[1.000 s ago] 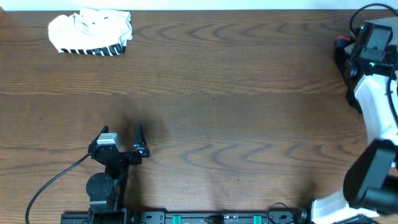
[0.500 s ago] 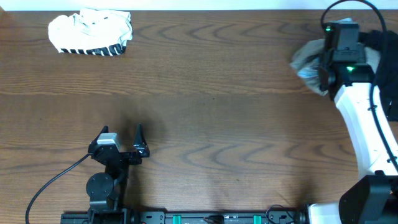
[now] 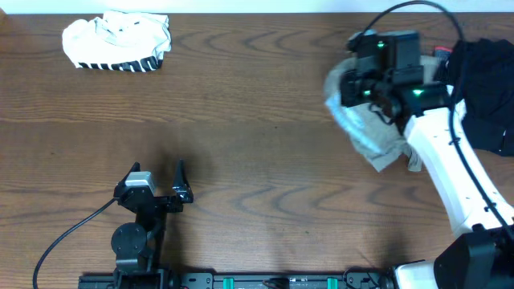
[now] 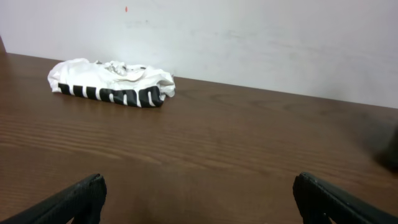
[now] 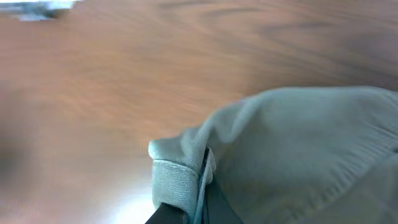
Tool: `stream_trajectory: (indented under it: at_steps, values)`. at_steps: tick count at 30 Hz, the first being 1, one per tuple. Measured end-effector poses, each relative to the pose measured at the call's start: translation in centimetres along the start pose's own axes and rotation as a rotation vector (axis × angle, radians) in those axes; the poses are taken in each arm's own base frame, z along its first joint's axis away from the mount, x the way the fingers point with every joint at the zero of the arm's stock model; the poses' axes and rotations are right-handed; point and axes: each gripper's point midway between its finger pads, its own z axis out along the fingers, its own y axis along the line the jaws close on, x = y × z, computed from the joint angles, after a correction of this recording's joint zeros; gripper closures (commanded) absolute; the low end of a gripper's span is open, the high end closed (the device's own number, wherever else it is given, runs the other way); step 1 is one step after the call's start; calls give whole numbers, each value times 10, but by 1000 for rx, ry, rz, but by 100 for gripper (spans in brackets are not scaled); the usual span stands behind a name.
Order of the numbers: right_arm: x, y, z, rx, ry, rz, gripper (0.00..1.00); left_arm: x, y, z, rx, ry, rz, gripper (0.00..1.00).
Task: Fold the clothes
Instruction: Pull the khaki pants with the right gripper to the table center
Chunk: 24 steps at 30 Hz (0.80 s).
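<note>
A light khaki-grey garment (image 3: pixel 365 128) hangs bunched under my right gripper (image 3: pixel 353 80) at the table's right side, trailing toward the front. In the right wrist view the gripper (image 5: pixel 200 198) is shut on a folded hem of that garment (image 5: pixel 292 149), the cloth filling the lower right. A white garment with black stripes (image 3: pixel 117 40) lies folded at the far left; the left wrist view shows it (image 4: pixel 112 84) well ahead. A black garment (image 3: pixel 486 88) lies at the right edge. My left gripper (image 3: pixel 159 181) stands open near the front left, its fingertips (image 4: pixel 84 193) wide apart over bare wood.
The brown wooden table (image 3: pixel 257 144) runs to a white wall (image 4: pixel 249 37) at the back. The left arm's black cable (image 3: pixel 64 237) runs from its gripper down to the front edge. The right arm's white link (image 3: pixel 458 172) slants across the right side.
My right arm has swung in from the far right edge toward the middle, dragging the khaki-grey garment out over the table. The left arm and the striped garment have not moved.
</note>
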Motion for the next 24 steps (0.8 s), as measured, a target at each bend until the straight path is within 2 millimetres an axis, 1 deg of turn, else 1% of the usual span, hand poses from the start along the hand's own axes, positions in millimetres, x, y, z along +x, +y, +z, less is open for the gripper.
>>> stream_trajectory:
  at_steps: [1, 3, 6, 7, 8, 9, 10, 11, 12, 13, 14, 15, 17, 18, 21, 24]
  values:
    - [1, 13, 2, -41, 6, -12, 99, 0, 0, 0, 0, 0, 0, 2]
    - [5, 48, 6, -134, 20, -46, 99, 0, 0, 0, 0, 0, 0, 2]
    - [3, 93, 10, -242, 3, -97, 98, 0, 0, 0, 0, 0, 0, 2]
    - [1, 108, 11, -274, -10, -116, 94, 0, 0, 0, 0, 0, 0, 2]
    - [-1, 122, 11, -302, -22, -132, 81, 0, 0, 0, 0, 0, 0, 2]
    - [-2, 135, 11, -329, -33, -144, 60, 0, 0, 0, 0, 0, 0, 2]
    - [-3, 147, 10, -351, -43, -156, 45, 0, 0, 0, 0, 0, 0, 2]
    - [-3, 155, 10, -366, -51, -171, 32, 0, 0, 0, 0, 0, 0, 2]
    - [-3, 167, 10, -382, -60, -190, 23, 0, 0, 0, 0, 0, 0, 2]
    - [-1, 175, 11, -392, -60, -202, 27, 0, 0, 0, 0, 0, 0, 2]
    - [1, 180, 12, -389, -60, -213, 32, 0, 0, 0, 0, 0, 0, 2]
    - [2, 185, 13, -391, -59, -220, 32, 0, 0, 0, 0, 0, 0, 2]
    - [7, 189, 19, -383, -46, -224, 30, 0, 0, 0, 0, 0, 0, 2]
    - [9, 188, 24, -371, -38, -224, 28, 0, 0, 0, 0, 0, 0, 2]
    - [12, 183, 32, -346, -24, -211, 27, 0, 0, 0, 0, 0, 0, 2]
    - [8, 170, 35, -308, -31, -194, 28, 0, 0, 0, 0, 0, 0, 2]
